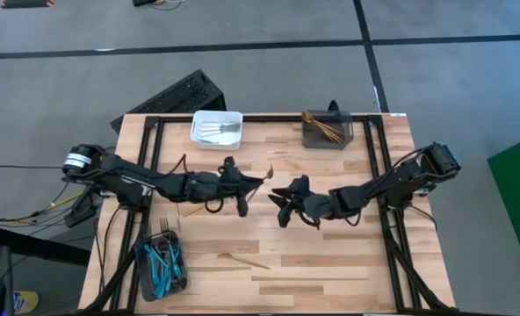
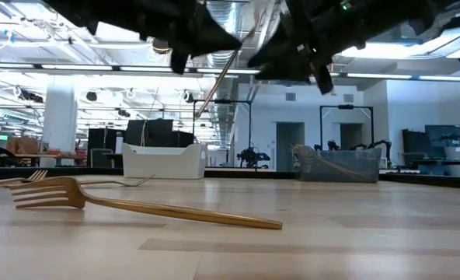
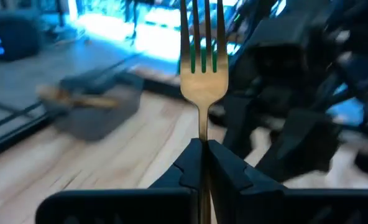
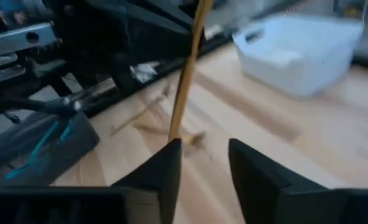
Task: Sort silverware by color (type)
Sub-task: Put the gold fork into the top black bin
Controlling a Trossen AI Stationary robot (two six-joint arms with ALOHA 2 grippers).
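2 grippers meet above mid-surface for a handover of 1 gold fork.

1 gold fork (image 3: 203, 81) is pinched by its handle in the left gripper (image 1: 241, 186), whose fingers (image 3: 230, 167) are closed tight on it, tines pointing away from the wrist toward the right gripper (image 1: 282, 204). In the right wrist view the fork's long axis runs steeply, slanting past the tip of 1 of the right fingers (image 4: 161, 171), which stand parted and hold nothing; the handle sits against that one finger's side rather than centred in the gap. The dark grey bin (image 1: 327, 130) of gold pieces lies nearer the right arm, so a transfer seems intended. 3 more gold forks (image 2: 141, 206) lie on the wooden surface (image 1: 330, 263). The white bin (image 1: 217, 128) holds silver pieces and the near-left bin (image 1: 161, 268) blue-handled ones.
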